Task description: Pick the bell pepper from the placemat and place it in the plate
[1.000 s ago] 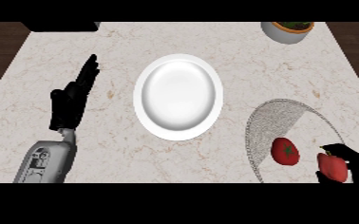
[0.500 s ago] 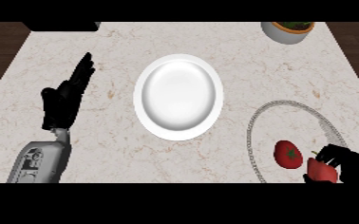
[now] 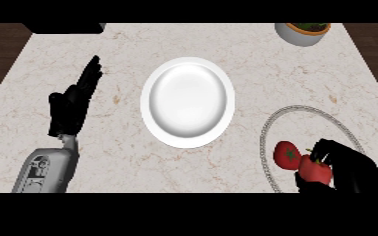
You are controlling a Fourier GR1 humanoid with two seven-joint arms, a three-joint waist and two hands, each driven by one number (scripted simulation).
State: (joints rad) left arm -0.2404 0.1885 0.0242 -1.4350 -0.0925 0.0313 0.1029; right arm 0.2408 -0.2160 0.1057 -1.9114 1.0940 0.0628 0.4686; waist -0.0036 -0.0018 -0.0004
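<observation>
The white plate [image 3: 188, 101] lies in the middle of the marble counter. A round grey placemat [image 3: 310, 127] with a pale rim sits at the lower right. On it rests a red bell pepper [image 3: 314, 170] with a green stem, and my right hand [image 3: 348, 167] has its fingers curled round the pepper from the right. A second round red vegetable [image 3: 286, 152] lies just left of the pepper, touching or nearly touching it. My left hand [image 3: 72, 105] rests open at the left, fingers pointing up, well away from the plate.
A white bowl [image 3: 303, 34] with greenish contents stands at the counter's far right corner. Dark floor shows beyond the counter's left and right edges. Bare marble lies between the plate and the placemat.
My right hand has come further in from the lower right edge and moved the bell pepper to the left. The left hand has shifted only slightly.
</observation>
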